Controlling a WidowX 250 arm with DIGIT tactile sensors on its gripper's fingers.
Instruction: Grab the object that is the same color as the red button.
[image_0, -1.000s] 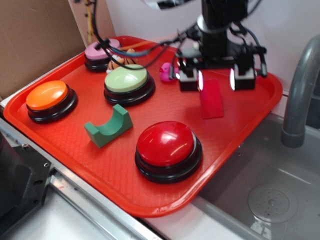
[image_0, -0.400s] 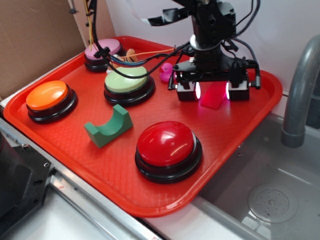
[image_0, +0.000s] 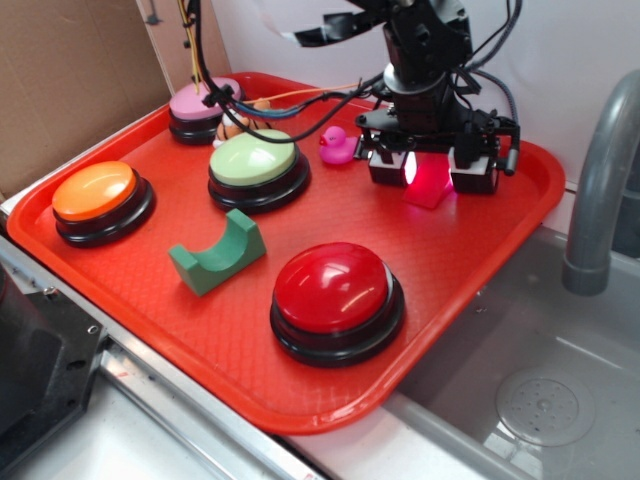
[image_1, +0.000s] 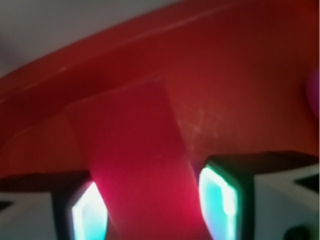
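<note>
The object, a thin flat red block (image_0: 431, 186), lies on the red tray (image_0: 150, 275) near its far right side, glowing in the pad lights. My gripper (image_0: 430, 172) is down over it with a finger on each side, shut on the block. The wrist view has the block (image_1: 132, 150) filling the gap between the lit pads (image_1: 220, 200), with only a dark sliver on the right. The red button (image_0: 333, 285), a glossy dome on a black base, stands at the tray's front, well clear of the gripper.
On the tray also stand a green button (image_0: 253, 157), an orange button (image_0: 95, 190), a pink-topped button (image_0: 205, 100), a green arch block (image_0: 217, 252) and a pink duck (image_0: 335, 147) just left of the gripper. A grey faucet (image_0: 600, 180) and sink (image_0: 540, 400) lie to the right.
The gripper came down and back over the red block, and its fingers narrowed from wide apart until they hold the block's sides.
</note>
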